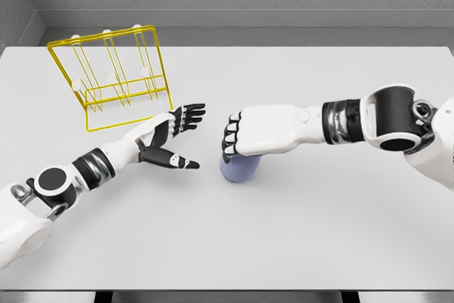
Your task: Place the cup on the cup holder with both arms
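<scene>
A pale blue cup (240,170) stands on the white table (298,232) near the middle, mostly covered from above by my right hand (234,140). That hand's fingers curl down over the cup's top and left side, gripping it. My left hand (181,136) lies just left of the cup, palm turned toward it, fingers spread and thumb out, holding nothing; a small gap separates it from the cup. The yellow wire cup holder (113,79) with white-tipped pegs stands tilted at the back left.
Grey walls close the table at the back and left. My right forearm (369,118) stretches in from the right edge, the left forearm (92,168) from the lower left.
</scene>
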Controlling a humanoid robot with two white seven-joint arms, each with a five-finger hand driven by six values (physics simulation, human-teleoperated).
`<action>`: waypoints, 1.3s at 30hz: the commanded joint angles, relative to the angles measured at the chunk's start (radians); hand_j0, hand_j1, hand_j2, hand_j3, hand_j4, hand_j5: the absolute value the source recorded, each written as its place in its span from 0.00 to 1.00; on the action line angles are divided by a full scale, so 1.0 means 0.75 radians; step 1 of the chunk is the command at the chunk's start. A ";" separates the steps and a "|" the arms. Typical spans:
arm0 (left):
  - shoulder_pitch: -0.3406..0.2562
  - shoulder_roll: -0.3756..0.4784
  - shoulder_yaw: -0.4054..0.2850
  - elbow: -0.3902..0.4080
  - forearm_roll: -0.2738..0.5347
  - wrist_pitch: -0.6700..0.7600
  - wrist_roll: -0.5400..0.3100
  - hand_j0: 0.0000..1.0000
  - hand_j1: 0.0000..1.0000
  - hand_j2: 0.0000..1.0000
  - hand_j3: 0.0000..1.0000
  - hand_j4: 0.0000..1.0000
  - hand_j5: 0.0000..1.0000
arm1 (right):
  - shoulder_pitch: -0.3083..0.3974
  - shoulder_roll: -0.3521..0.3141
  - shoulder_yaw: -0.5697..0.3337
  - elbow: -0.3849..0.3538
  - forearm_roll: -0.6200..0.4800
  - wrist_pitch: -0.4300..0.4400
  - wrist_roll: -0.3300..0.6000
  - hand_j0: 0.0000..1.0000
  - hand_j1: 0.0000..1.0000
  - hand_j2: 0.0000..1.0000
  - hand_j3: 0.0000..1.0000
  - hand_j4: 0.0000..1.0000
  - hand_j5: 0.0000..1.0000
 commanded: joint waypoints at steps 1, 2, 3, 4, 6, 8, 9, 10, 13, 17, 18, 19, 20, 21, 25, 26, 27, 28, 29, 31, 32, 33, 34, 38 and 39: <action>0.000 0.001 0.001 -0.001 0.003 0.000 0.000 1.00 1.00 1.00 1.00 1.00 1.00 | 0.000 0.005 0.000 0.000 0.015 0.004 -0.001 0.87 0.87 0.87 0.87 0.87 0.87; 0.000 0.001 0.001 -0.001 0.003 0.000 0.000 1.00 1.00 1.00 1.00 1.00 1.00 | 0.000 0.005 0.000 0.000 0.015 0.004 -0.001 0.91 0.91 0.91 0.91 0.91 0.91; 0.000 0.001 0.001 -0.001 0.003 0.000 0.000 1.00 1.00 1.00 1.00 1.00 1.00 | -0.002 0.005 -0.002 0.000 0.015 0.004 -0.001 0.94 0.94 0.94 0.94 0.94 0.94; 0.000 0.001 0.001 -0.001 0.003 0.000 0.000 1.00 1.00 1.00 1.00 1.00 1.00 | 0.000 0.003 -0.002 0.000 0.015 0.004 -0.001 0.94 0.94 0.94 0.94 0.94 0.94; 0.000 0.001 0.001 -0.001 0.003 0.000 0.000 1.00 1.00 1.00 1.00 1.00 1.00 | 0.000 0.001 -0.004 0.002 0.015 0.004 -0.001 0.95 0.95 0.95 0.95 0.95 0.95; 0.000 0.001 0.001 -0.001 0.003 0.000 0.000 1.00 1.00 1.00 1.00 1.00 1.00 | 0.000 -0.001 -0.006 0.002 0.021 0.004 -0.001 0.95 0.95 0.95 0.95 0.95 0.95; 0.000 0.001 0.001 -0.001 0.003 0.000 0.000 1.00 1.00 1.00 1.00 1.00 1.00 | 0.000 -0.003 -0.008 0.004 0.023 0.004 -0.001 0.95 0.95 0.95 0.95 0.95 0.95; 0.000 0.001 0.001 -0.001 0.003 0.000 0.000 1.00 1.00 1.00 1.00 1.00 1.00 | 0.000 -0.005 -0.015 0.004 0.023 0.004 -0.001 0.96 0.96 0.96 0.96 0.96 0.96; 0.000 0.001 0.001 -0.001 0.003 0.002 0.000 1.00 1.00 1.00 1.00 1.00 1.00 | 0.000 -0.031 -0.096 0.002 0.015 0.004 -0.001 1.00 1.00 1.00 1.00 1.00 1.00; 0.000 0.001 0.001 0.001 0.003 0.002 0.000 1.00 1.00 1.00 1.00 1.00 1.00 | 0.016 -0.095 -0.297 -0.004 -0.040 0.004 -0.001 1.00 1.00 1.00 1.00 1.00 1.00; 0.000 0.001 0.001 -0.001 0.003 0.000 0.000 1.00 1.00 1.00 1.00 1.00 1.00 | 0.033 -0.105 -0.358 -0.004 -0.058 0.004 -0.001 1.00 1.00 1.00 1.00 1.00 1.00; 0.000 -0.001 -0.001 -0.001 0.003 0.000 0.000 1.00 1.00 1.00 1.00 1.00 1.00 | 0.063 -0.117 -0.430 -0.004 -0.120 0.004 -0.001 1.00 1.00 1.00 1.00 1.00 1.00; 0.000 -0.001 -0.001 -0.001 0.003 0.000 0.000 1.00 1.00 1.00 1.00 1.00 1.00 | 0.086 -0.154 -0.479 -0.004 -0.161 0.004 -0.001 1.00 1.00 1.00 1.00 1.00 1.00; 0.000 -0.003 -0.001 0.001 -0.009 0.000 0.000 1.00 1.00 1.00 1.00 1.00 1.00 | 0.125 -0.177 -0.540 -0.002 -0.204 0.004 -0.001 1.00 1.00 1.00 1.00 1.00 1.00; 0.000 -0.009 -0.003 -0.001 -0.042 0.002 0.000 1.00 1.00 1.00 1.00 1.00 1.00 | 0.403 -0.181 -0.935 0.002 -0.347 0.004 -0.001 1.00 1.00 1.00 1.00 1.00 1.00; -0.002 -0.009 -0.007 -0.001 -0.042 0.002 0.000 1.00 1.00 1.00 1.00 1.00 1.00 | 0.440 -0.195 -0.964 0.002 -0.359 0.004 -0.001 1.00 1.00 1.00 1.00 1.00 1.00; -0.002 -0.013 -0.010 -0.001 -0.042 0.002 0.000 1.00 1.00 1.00 1.00 1.00 1.00 | 0.479 -0.189 -0.966 0.002 -0.361 0.004 -0.001 1.00 1.00 1.00 1.00 1.00 1.00; -0.004 -0.017 -0.012 -0.001 -0.044 0.002 0.000 1.00 1.00 1.00 1.00 1.00 1.00 | 0.519 -0.179 -0.968 -0.002 -0.363 0.004 -0.001 1.00 1.00 1.00 1.00 1.00 1.00; -0.006 -0.017 -0.012 -0.001 -0.044 0.002 0.000 1.00 1.00 1.00 1.00 1.00 1.00 | 0.550 -0.179 -0.970 0.000 -0.373 0.004 -0.001 1.00 1.00 1.00 1.00 1.00 1.00; -0.008 -0.019 -0.012 -0.003 -0.044 0.002 0.000 1.00 1.00 1.00 1.00 1.00 1.00 | 0.628 -0.177 -0.998 0.000 -0.455 0.004 -0.001 1.00 1.00 1.00 1.00 1.00 1.00; -0.008 -0.027 -0.014 -0.003 -0.044 0.002 0.000 1.00 1.00 1.00 1.00 1.00 1.00 | 0.683 -0.150 -1.060 0.006 -0.457 0.004 -0.001 1.00 1.00 1.00 1.00 1.00 1.00; -0.008 -0.030 -0.012 -0.005 -0.044 0.002 0.000 1.00 1.00 1.00 1.00 1.00 1.00 | 0.730 -0.095 -1.127 0.013 -0.453 0.004 -0.001 1.00 1.00 1.00 1.00 1.00 1.00; -0.010 -0.030 -0.014 -0.007 -0.044 0.002 0.000 1.00 1.00 1.00 1.00 1.00 1.00 | 0.798 -0.060 -1.168 0.011 -0.453 0.004 -0.001 1.00 1.00 1.00 1.00 1.00 1.00; -0.008 -0.038 -0.024 -0.019 -0.044 0.002 0.000 1.00 1.00 1.00 1.00 1.00 1.00 | 0.837 -0.052 -1.230 0.086 -0.455 0.004 -0.001 1.00 1.00 1.00 1.00 1.00 1.00; -0.010 -0.040 -0.030 -0.019 -0.044 0.002 0.000 1.00 1.00 1.00 1.00 1.00 1.00 | 0.837 -0.052 -1.232 0.090 -0.457 0.004 -0.001 1.00 1.00 1.00 1.00 1.00 1.00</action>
